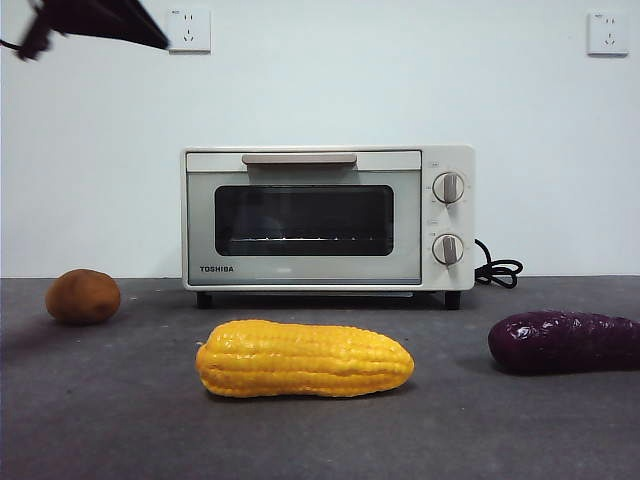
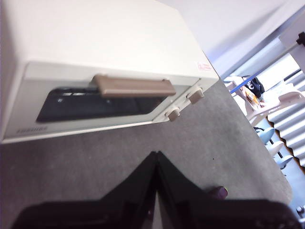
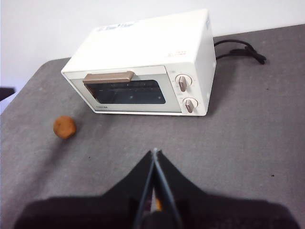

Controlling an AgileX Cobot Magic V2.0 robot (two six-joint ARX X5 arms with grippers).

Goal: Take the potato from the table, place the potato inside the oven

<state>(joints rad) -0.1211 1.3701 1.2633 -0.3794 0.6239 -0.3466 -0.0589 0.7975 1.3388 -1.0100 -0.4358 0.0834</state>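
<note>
Both my grippers, left gripper and right gripper, are pinched closed, holding nothing. My small round brown potato sits on the dark grey table, left of the closed cream-white oven, away from both.

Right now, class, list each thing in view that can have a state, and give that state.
oven: door shut
potato: on the table, untouched
corn cob: lying flat before the oven
purple vegetable: lying flat
left claw: shut, empty
right claw: shut, empty
</note>
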